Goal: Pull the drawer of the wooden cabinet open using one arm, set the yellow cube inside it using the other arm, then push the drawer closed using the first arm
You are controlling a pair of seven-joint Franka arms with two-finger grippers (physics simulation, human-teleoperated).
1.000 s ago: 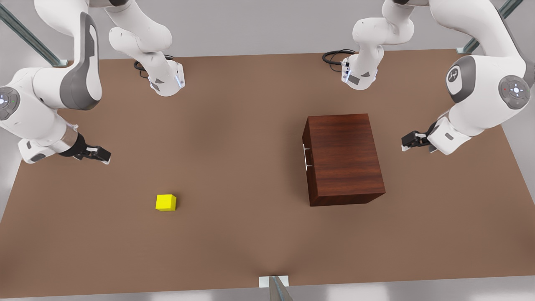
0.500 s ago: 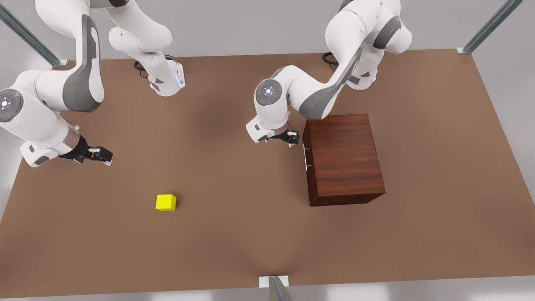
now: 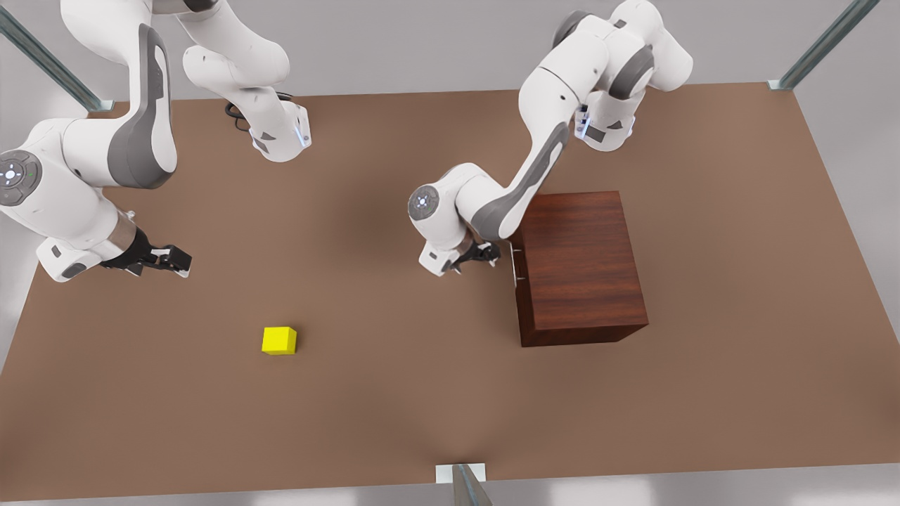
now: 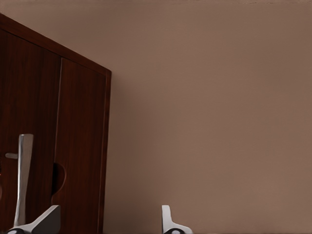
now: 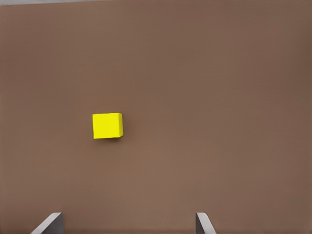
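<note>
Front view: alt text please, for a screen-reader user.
The left end effector, fingers open, sits beside the silver handle of the closed wooden cabinet. The right end effector waits, open, away from the yellow cube on the brown table.

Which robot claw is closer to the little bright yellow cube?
The right gripper. It hangs open above the brown table, apart from the small bright yellow cube. The left gripper is farther off, open beside the dark wooden cabinet, near its silver handle.
</note>
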